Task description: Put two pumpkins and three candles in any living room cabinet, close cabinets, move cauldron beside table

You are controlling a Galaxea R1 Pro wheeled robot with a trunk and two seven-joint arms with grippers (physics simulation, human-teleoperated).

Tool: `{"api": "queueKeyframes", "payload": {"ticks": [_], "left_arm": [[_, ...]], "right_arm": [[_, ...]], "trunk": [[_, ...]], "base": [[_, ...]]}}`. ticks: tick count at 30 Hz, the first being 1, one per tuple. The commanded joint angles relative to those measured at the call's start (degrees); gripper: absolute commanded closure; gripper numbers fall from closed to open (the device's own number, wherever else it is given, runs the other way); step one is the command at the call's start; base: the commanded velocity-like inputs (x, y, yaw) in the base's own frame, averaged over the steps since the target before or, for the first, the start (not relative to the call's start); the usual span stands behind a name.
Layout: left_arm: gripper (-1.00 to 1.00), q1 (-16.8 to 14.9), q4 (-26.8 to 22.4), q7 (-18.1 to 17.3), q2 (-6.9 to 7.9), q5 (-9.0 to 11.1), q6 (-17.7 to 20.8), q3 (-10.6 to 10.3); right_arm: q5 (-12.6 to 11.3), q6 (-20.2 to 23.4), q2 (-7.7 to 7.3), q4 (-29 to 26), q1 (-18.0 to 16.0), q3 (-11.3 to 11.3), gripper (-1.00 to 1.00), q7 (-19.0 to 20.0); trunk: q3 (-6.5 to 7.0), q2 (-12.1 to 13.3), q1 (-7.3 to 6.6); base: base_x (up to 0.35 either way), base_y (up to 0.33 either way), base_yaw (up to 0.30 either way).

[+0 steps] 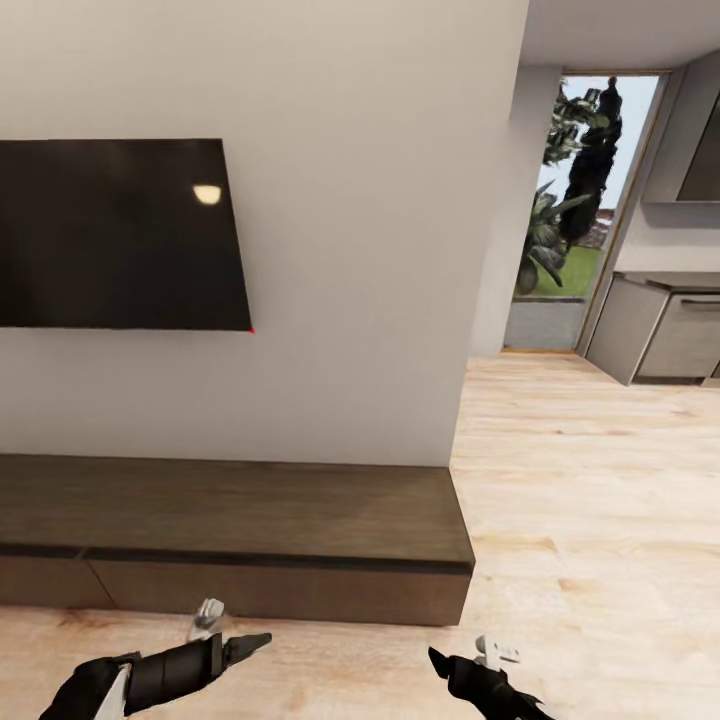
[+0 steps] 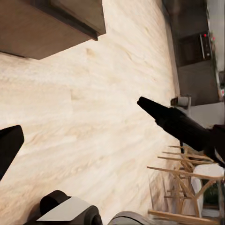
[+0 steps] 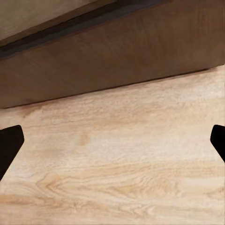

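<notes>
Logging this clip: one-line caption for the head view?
Both open grippers, left and right, low before the closed dark-brown cabinet under a wall-mounted TV.

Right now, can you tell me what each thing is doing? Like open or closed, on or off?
Cabinet: both fronts closed, top bare.
TV: screen dark, off.
Left gripper: open, holding nothing, over the floor.
Right gripper: open, holding nothing, facing the cabinet front.
Garden door: cannot tell whether it is open or shut.

Home living room: wall television (image 1: 115,235), cabinet (image 1: 240,510)
</notes>
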Motion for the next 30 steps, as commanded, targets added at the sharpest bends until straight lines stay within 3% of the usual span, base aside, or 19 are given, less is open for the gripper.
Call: {"api": "queueKeyframes", "payload": {"ticks": [1, 3, 6, 8, 10, 12, 13, 16, 18, 21, 24, 30], "left_arm": [[-1.0, 0.0, -3.06, -0.7, 0.3, 0.27, 3.74, 0.95], [-1.0, -0.01, -8.7, -1.39, 0.6, 0.37, 10.11, 3.27], [-1.0, 0.01, -16.12, -1.96, 0.7, 0.43, 16.47, 6.75], [-1.0, 0.01, -18.5, -3.07, 0.67, 0.48, 17.63, 7.4], [-1.0, 0.02, -19.71, -5.05, 0.43, 0.52, 18.23, 7.64], [-1.0, 0.02, -20.11, -7.19, 0.21, 0.55, 18.52, 7.65], [-1.0, 0.02, -20.25, -8.33, 0.08, 0.54, 18.64, 7.52], [-1.0, -0.06, -21.08, -11.32, -0.11, 0.55, 18.84, 7.02], [-1.0, -0.11, -21.35, -13.05, -0.12, 0.67, 18.89, 6.93], [-1.0, -0.15, -21.57, -14.17, -0.11, 0.71, 18.92, 6.89], [-1.0, -0.15, -21.64, -14.52, -0.23, 0.67, 18.92, 6.86], [-1.0, -0.16, -21.69, -14.63, -1.22, 0.63, 18.9, 5.85]], "right_arm": [[-1.2, -0.7, 0.06, 0.02, -0.01, -0.04, -1.0, 0.08], [-1.81, -3.94, 0.24, 0.87, -0.01, 0.01, -1.0, -0.05], [-2.68, -9.22, 0.32, 4.24, -0.01, -0.02, -1.0, -0.12], [-4.49, -10.56, 0.31, 5.33, -0.01, 0.0, -1.0, 0.03], [-8.17, -11.03, 0.22, 5.9, -0.01, 0.02, -1.0, 0.32], [-13.98, -10.52, 0.13, 6.37, -0.01, 0.11, -1.0, 0.65], [-18.04, -9.49, 0.04, 6.57, -0.01, 0.2, -1.0, 0.89], [-28.43, -2.23, -0.27, 6.74, -0.08, 0.23, -1.0, 1.87], [-31.81, 1.89, -0.6, 6.39, -0.13, 0.17, -1.0, 4.16], [-33.83, 7.26, -1.43, 6.07, -0.17, 0.14, -1.0, 11.23], [-34.31, 9.65, -1.91, 6.01, -0.19, 0.13, -1.0, 17.18], [-34.53, 10.59, -2.21, 5.94, -0.27, 0.05, -1.0, 20.34]], "trunk": [[-0.25, -0.44, 0.22], [-0.61, -1.25, 0.66], [-1.15, -2.45, 1.32], [-1.5, -3.25, 1.76], [-1.86, -4.05, 2.2], [-2.22, -4.86, 2.64], [-2.4, -5.26, 2.86], [-2.94, -6.46, 3.52], [-3.3, -7.26, 3.96], [-3.84, -8.47, 4.62], [-4.38, -9.67, 5.28], [-5.45, -12.08, 6.59]], "base": [[0.0, 0.0, 0.0], [0.0, 0.0, 0.0], [0.0, 0.0, 0.0], [0.0, 0.0, 0.0], [0.0, 0.0, 0.0], [0.0, 0.0, 0.0], [0.0, 0.0, 0.0], [0.0, 0.0, 0.0], [0.0, 0.0, 0.0], [0.0, 0.0, 0.0], [0.0, 0.0, 0.0], [0.0, 0.0, 0.0]]}}
